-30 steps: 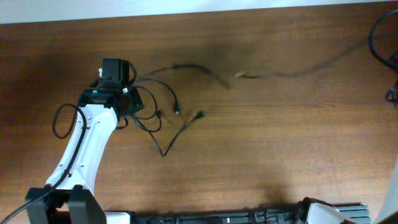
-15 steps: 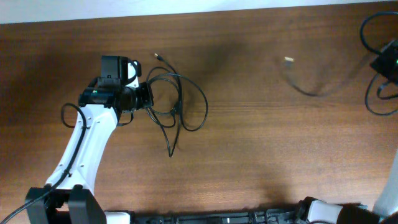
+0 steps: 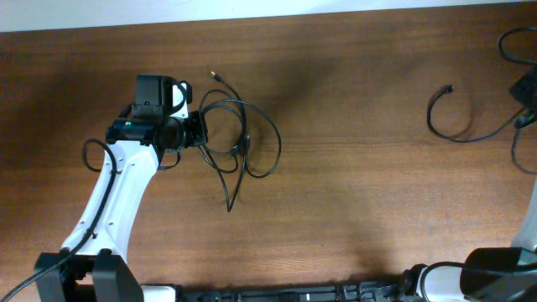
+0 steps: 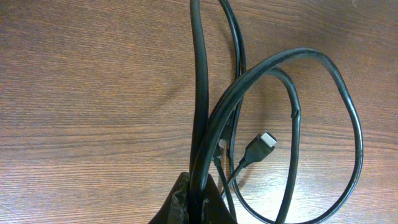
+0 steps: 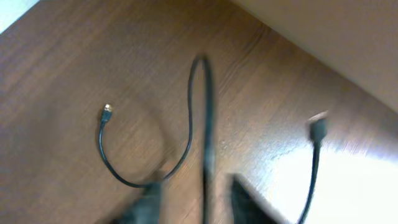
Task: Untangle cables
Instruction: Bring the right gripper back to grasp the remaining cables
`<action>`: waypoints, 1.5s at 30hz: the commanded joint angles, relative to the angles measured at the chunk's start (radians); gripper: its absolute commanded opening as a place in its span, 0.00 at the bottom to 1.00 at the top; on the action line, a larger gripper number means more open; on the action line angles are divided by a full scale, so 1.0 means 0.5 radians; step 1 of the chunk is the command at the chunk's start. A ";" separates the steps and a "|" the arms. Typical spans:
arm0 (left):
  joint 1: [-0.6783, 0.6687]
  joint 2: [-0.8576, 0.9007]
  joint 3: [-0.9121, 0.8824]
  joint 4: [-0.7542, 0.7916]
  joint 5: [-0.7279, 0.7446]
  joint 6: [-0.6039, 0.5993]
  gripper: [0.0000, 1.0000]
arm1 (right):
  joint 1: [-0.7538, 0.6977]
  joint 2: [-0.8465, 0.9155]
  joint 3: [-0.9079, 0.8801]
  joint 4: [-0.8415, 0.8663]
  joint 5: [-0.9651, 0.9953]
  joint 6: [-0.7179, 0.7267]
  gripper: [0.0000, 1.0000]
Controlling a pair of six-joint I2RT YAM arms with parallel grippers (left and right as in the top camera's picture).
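A bundle of thin black cables (image 3: 243,138) lies looped at the table's left, right of my left gripper (image 3: 195,130). The left wrist view shows that gripper (image 4: 198,198) shut on two cable strands (image 4: 199,93), with a small plug (image 4: 267,140) lying inside the loops. One separate cable (image 3: 445,126) lies far right, its plug (image 3: 450,87) pointing up. My right gripper (image 3: 526,88) is at the right edge. The right wrist view is blurred: the fingers (image 5: 199,202) are apart, a cable strand (image 5: 207,124) runs between them, and plugs (image 5: 107,109) (image 5: 318,127) lie on the wood.
The brown wooden table (image 3: 352,193) has a pale back edge along the top. The left arm's own thick wire (image 3: 88,159) loops beside its white link. The arm bases sit along the front edge.
One cable came free of the bundle and moved to the far right with the right gripper. The remaining cables sprang back into loops by the left gripper, which turned and shifted a little sideways.
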 commanded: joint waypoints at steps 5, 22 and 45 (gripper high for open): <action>0.006 0.009 0.005 0.007 0.039 0.040 0.00 | -0.011 -0.004 0.037 -0.092 -0.574 0.002 0.71; -0.403 0.009 0.005 0.159 0.340 0.748 0.75 | 0.258 -0.005 -0.144 -0.690 -0.916 -0.270 0.73; -0.385 0.373 0.005 0.632 0.314 0.476 0.81 | 1.785 0.237 -1.472 0.970 -1.042 0.343 0.44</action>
